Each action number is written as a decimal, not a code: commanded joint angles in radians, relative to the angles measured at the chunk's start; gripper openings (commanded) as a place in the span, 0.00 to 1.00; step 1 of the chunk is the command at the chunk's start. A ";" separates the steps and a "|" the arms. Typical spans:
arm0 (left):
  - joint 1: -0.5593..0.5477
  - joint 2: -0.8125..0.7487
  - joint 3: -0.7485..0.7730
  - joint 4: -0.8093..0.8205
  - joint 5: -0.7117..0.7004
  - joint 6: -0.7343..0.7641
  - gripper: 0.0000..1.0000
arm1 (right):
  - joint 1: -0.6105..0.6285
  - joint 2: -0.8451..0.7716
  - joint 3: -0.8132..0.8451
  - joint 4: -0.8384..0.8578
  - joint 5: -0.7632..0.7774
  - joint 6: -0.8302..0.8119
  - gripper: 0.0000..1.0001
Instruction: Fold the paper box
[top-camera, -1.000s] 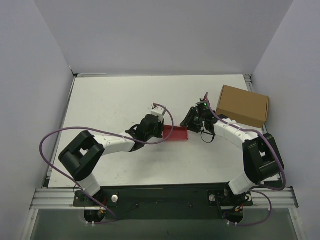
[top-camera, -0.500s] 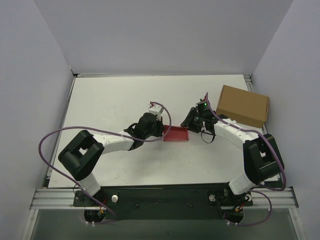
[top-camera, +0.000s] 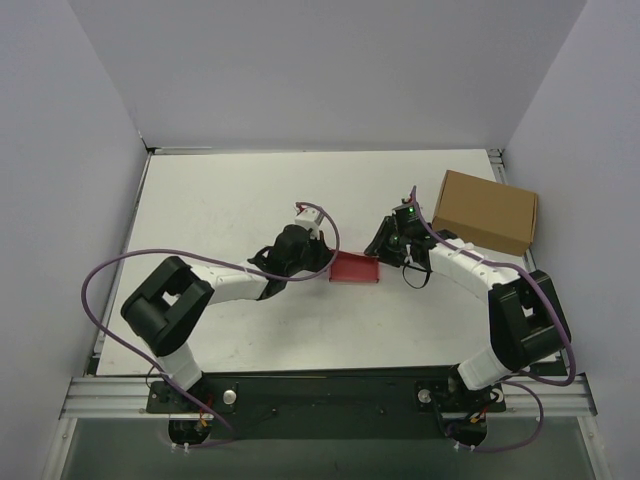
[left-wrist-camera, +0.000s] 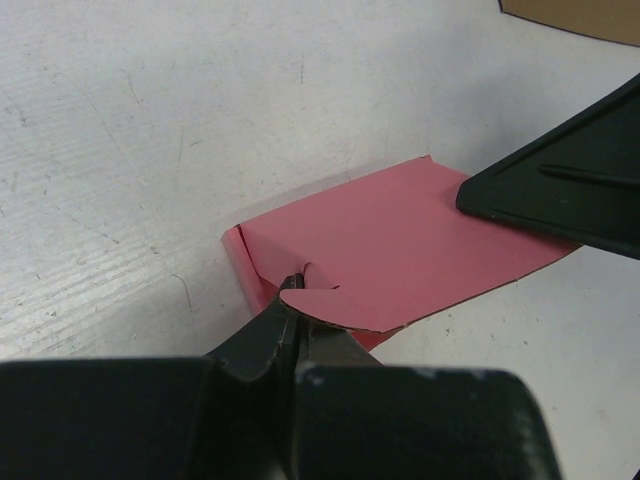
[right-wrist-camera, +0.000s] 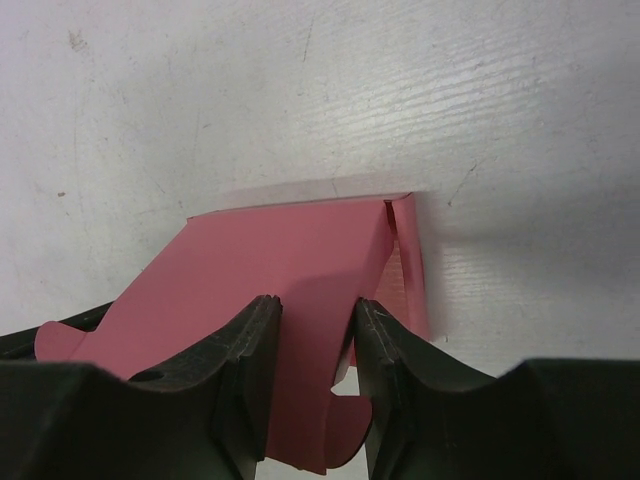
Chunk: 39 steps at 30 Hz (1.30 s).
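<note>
Box (top-camera: 353, 269) is sat mid table (top-camera: 220, 200), between the arms: pink-red card, part-folded, one panel slanted up, one end wall stood up, a rounded tab loose. Its left end is pinched by left gripper (left-wrist-camera: 297, 300), fingers fully closed on card beside the tab, likely as anchor. Right gripper (right-wrist-camera: 315, 310) is set at the other end, fingers closed on the card, holding it. Brown carton (top-camera: 486, 211) is sat well apart.

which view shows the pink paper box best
Left wrist: the paper box appears large and mostly unobstructed, with its panel, folded side and rounded tab visible. The right wrist view sees it partly behind the right end effector; the top external view shows only a small red shape.
</note>
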 joint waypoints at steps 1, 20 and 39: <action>-0.039 0.027 0.051 0.180 0.213 -0.116 0.00 | 0.071 0.005 -0.040 -0.039 -0.089 -0.038 0.23; -0.100 -0.032 -0.126 0.052 0.113 0.295 0.00 | 0.071 -0.024 -0.052 -0.065 -0.036 -0.046 0.23; -0.082 -0.279 -0.246 -0.018 0.196 0.327 0.77 | 0.071 -0.004 -0.063 -0.067 0.021 -0.059 0.21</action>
